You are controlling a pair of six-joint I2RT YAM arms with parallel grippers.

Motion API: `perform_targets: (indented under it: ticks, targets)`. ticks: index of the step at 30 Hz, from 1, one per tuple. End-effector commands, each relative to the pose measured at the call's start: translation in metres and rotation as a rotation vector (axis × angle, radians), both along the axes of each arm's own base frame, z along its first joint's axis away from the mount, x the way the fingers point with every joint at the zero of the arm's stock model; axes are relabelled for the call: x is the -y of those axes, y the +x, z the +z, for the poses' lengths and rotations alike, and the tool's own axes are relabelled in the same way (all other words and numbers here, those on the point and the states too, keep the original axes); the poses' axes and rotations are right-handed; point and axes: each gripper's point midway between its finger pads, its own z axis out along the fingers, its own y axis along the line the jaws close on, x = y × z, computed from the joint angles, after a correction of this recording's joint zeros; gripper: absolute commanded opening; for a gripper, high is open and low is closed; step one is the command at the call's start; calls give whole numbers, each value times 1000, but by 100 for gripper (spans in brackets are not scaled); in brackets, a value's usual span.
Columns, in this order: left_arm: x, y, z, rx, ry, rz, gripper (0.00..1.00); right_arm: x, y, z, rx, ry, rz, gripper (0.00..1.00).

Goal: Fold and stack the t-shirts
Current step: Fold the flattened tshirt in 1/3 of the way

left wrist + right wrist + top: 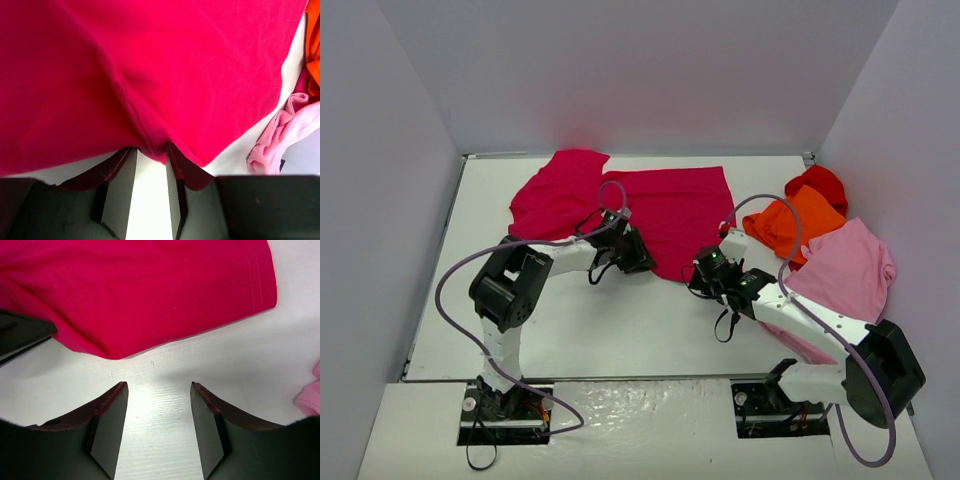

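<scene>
Large crimson-magenta cloth t-shirt (670, 210) lies spread out at far centre of the white counter (620, 330). Left gripper (150, 150) is slightly open at the shirt's near hem; the cloth is ruckled at the tips but doesn't look clamped. Right gripper (158, 385) is half open and empty, just near of the shirt's near-right corner. Fabric looks light and limp, so it will likely sag and drag; best to pinch the hem at two corners and lift evenly. Light pink t-shirt (850, 265), orange t-shirt (798, 222) and red t-shirt (820, 183) are heaped at right.
</scene>
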Motion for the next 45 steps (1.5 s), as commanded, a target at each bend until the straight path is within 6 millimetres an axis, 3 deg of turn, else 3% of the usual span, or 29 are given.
perform_targets:
  ticks: [1, 6, 10, 14, 18, 20, 26, 33, 45]
  targets:
    - [9, 19, 19, 77, -19, -13, 27, 7, 1, 5, 23, 4, -34, 50]
    - [8, 20, 39, 109, -29, -10, 27, 7, 3, 2, 14, -16, -31, 50]
    - [3, 9, 50, 64, -19, -7, 27, 6, 5, -1, 4, -32, -25, 50]
    - [-9, -7, 64, -11, 19, 11, 27, 6, 6, -2, 1, -39, -20, 50]
    - [-30, 2, 82, 66, 100, 82, 28, 7, 5, -3, 4, -40, -22, 50]
    - [-37, 6, 82, 80, 142, 87, 28, 6, 6, -4, 3, -38, -20, 50]
    - [-32, 20, 60, 58, 169, 45, 28, 5, 5, -5, -1, -36, -16, 50]
    - [-24, 32, 56, 81, 161, 21, 28, 7, 5, -7, -1, -43, -21, 50]
    - [-26, 34, 59, 106, 167, 29, 28, 7, 7, -10, -8, -55, -20, 50]
